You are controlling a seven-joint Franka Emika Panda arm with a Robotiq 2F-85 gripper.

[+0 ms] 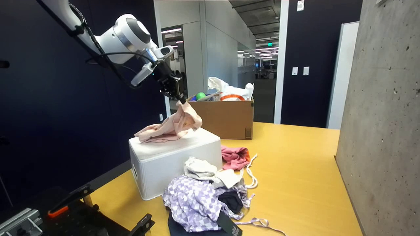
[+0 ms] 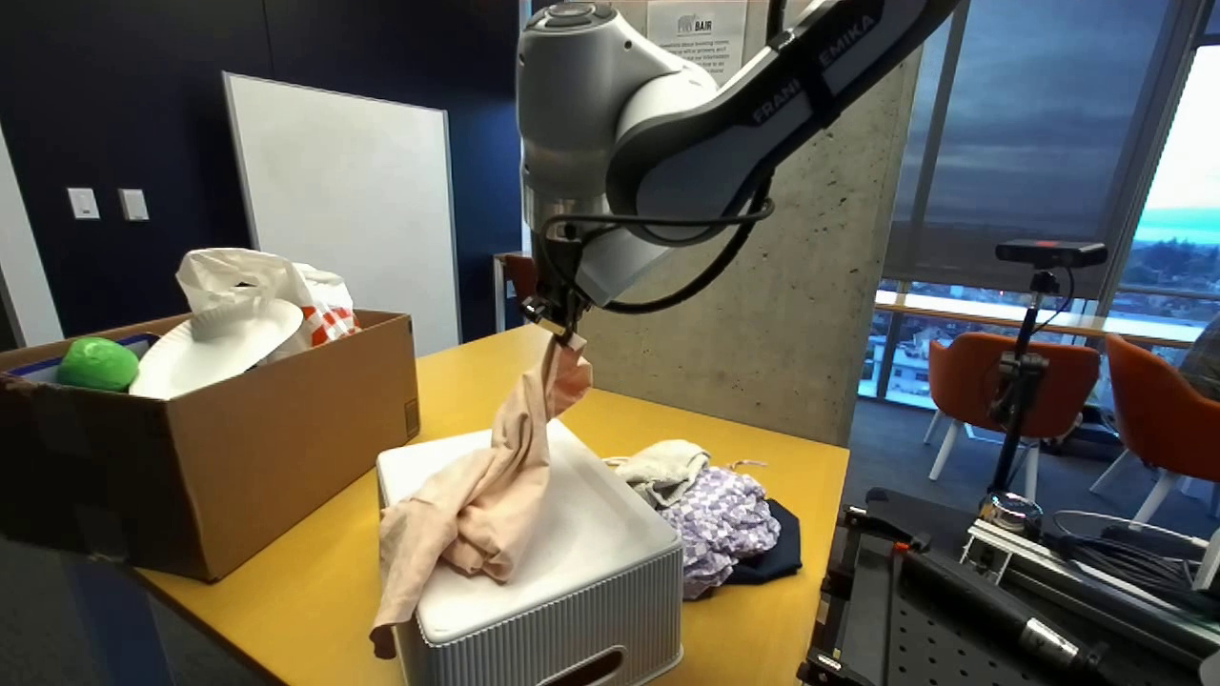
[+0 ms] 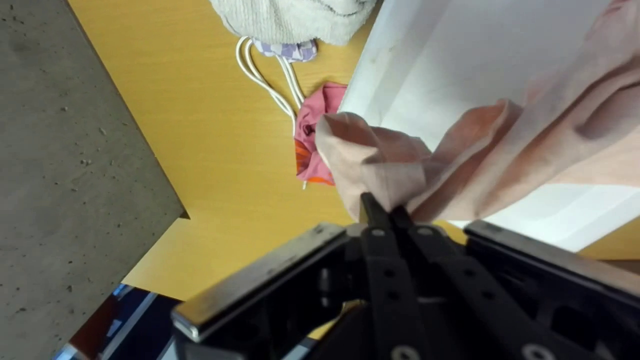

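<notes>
The gripper (image 3: 384,207) — fingers (image 3: 374,215) nearly together — is clamped on pale pink cloth (image 2: 510,486) (its far end cut off in the wrist view), the pinched bit hidden.

The crumpled pale-pink cloth (image 2: 505,505) looks matt; the white boxy plastic bin (image 1: 170,172), smooth on top, ribbed-sided; the flat grey concrete wall (image 1: 380,114), rough and pitted.

The yellow table (image 1: 295,157) carries a white bin (image 1: 164,170), cardboard box (image 1: 223,119) and clothes (image 1: 193,203).
</notes>
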